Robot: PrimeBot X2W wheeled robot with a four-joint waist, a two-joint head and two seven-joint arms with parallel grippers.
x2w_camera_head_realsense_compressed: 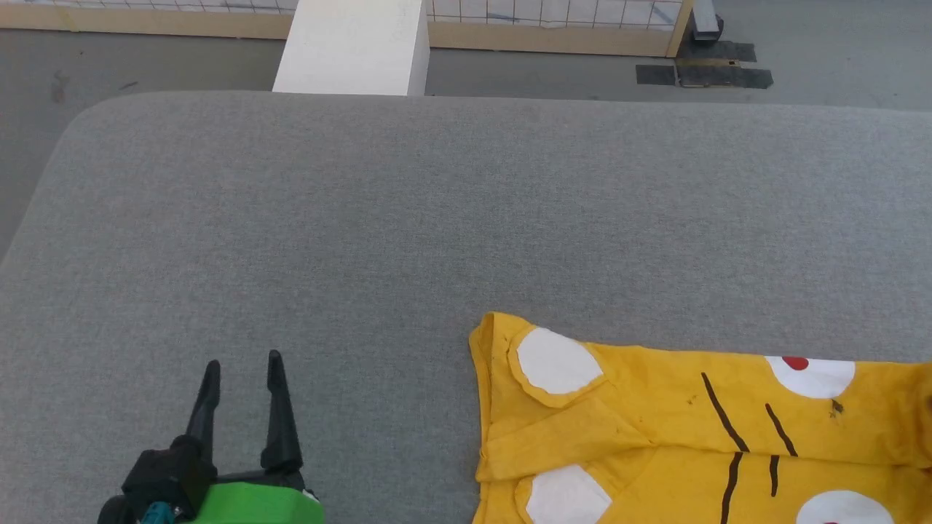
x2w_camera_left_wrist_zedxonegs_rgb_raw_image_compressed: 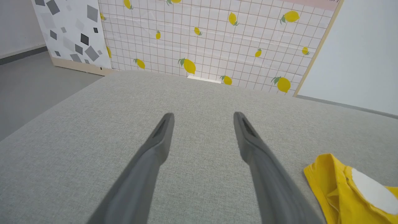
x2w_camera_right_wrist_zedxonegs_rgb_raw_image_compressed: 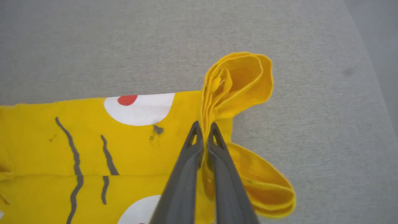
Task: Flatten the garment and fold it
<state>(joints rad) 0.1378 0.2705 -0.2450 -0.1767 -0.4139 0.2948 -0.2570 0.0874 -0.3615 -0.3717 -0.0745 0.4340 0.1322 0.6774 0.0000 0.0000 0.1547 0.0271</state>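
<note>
The garment (x2w_camera_head_realsense_compressed: pixel 655 422) is a bright yellow T-shirt with white patches, dark stripes and a white circle with a red dot, lying folded along its length at the lower right of the grey surface. In the right wrist view my right gripper (x2w_camera_right_wrist_zedxonegs_rgb_raw_image_compressed: pixel 204 129) is shut on a bunched fold of the garment (x2w_camera_right_wrist_zedxonegs_rgb_raw_image_compressed: pixel 93 140), and yellow cloth curls up on both sides of the fingers. My left gripper (x2w_camera_head_realsense_compressed: pixel 244 367) stands open over bare surface at the lower left, well left of the shirt. The left wrist view has the left gripper (x2w_camera_left_wrist_zedxonegs_rgb_raw_image_compressed: pixel 203 119) with the garment's corner (x2w_camera_left_wrist_zedxonegs_rgb_raw_image_compressed: pixel 332 183) to its right.
The grey padded table (x2w_camera_head_realsense_compressed: pixel 364 218) stretches wide beyond and left of the shirt, with rounded corners. A white block (x2w_camera_head_realsense_compressed: pixel 353 47) stands past its far edge. A lemon-print panel (x2w_camera_left_wrist_zedxonegs_rgb_raw_image_compressed: pixel 217 40) and grey floor (x2w_camera_left_wrist_zedxonegs_rgb_raw_image_compressed: pixel 28 81) lie behind.
</note>
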